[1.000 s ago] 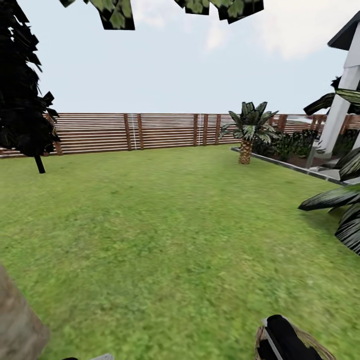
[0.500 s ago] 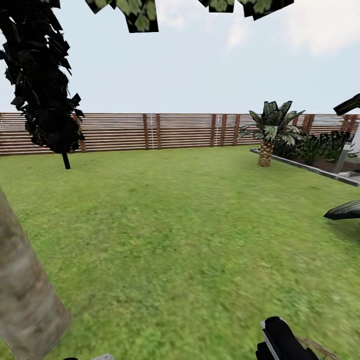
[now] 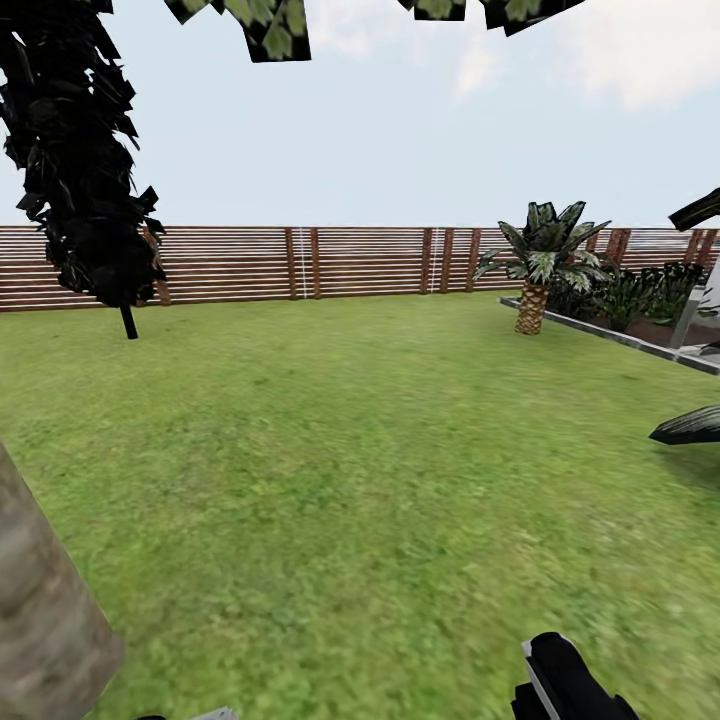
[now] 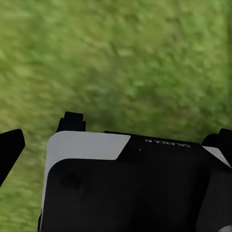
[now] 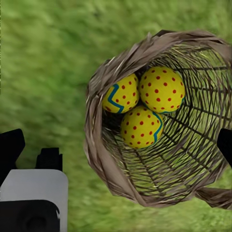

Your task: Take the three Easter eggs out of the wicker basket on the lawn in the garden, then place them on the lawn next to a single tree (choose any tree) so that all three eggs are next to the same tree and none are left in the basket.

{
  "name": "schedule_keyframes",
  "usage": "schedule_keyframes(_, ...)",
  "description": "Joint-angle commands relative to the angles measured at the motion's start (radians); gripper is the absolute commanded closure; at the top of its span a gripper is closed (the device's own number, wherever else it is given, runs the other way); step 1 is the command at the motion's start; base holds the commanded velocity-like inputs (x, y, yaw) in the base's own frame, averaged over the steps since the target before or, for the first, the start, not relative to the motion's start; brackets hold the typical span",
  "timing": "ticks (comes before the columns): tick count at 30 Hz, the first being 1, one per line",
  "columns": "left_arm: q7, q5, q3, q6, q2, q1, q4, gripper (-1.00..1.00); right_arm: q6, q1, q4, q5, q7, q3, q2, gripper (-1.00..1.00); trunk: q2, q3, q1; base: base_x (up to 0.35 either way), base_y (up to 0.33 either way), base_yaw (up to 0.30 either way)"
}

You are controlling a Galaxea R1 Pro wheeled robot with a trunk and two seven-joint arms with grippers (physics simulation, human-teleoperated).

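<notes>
Inside the wicker basket [image 5: 159,121] on the lawn [image 3: 360,450], three Easter eggs [image 5: 140,126] touching, right end effector [image 5: 116,145] spread open, left unclear.

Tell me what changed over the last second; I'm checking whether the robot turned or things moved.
The camera swung left: the fence, palm and black tree slid right in the head view, the grey trunk came in at the left, and the basket dropped out of that view. Nothing was gripped or released. All three eggs sit in the basket.
</notes>
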Motion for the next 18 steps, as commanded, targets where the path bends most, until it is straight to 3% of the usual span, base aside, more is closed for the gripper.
schedule_keyframes(1,0.003,0.006,0.003,0.005,-0.001,-0.001,-0.001,-1.00,0.005,-0.001,0.000,0.001,-0.002,0.004,-0.001,-1.00,-0.001,-0.001,0.000,0.002,-0.002,0.000)
schedule_keyframes(5,0.003,0.006,0.002,0.005,-0.001,-0.001,0.000,-1.00,0.005,-0.001,0.001,0.000,0.000,0.003,-0.001,-1.00,-0.001,-0.001,0.000,0.000,0.000,0.000)
schedule_keyframes(18,0.004,0.004,0.001,0.003,-0.006,-0.001,0.028,-1.00,0.005,-0.001,-0.004,-0.006,0.001,-0.004,-0.003,-1.00,-0.092,-0.042,0.050,0.000,0.000,0.000)
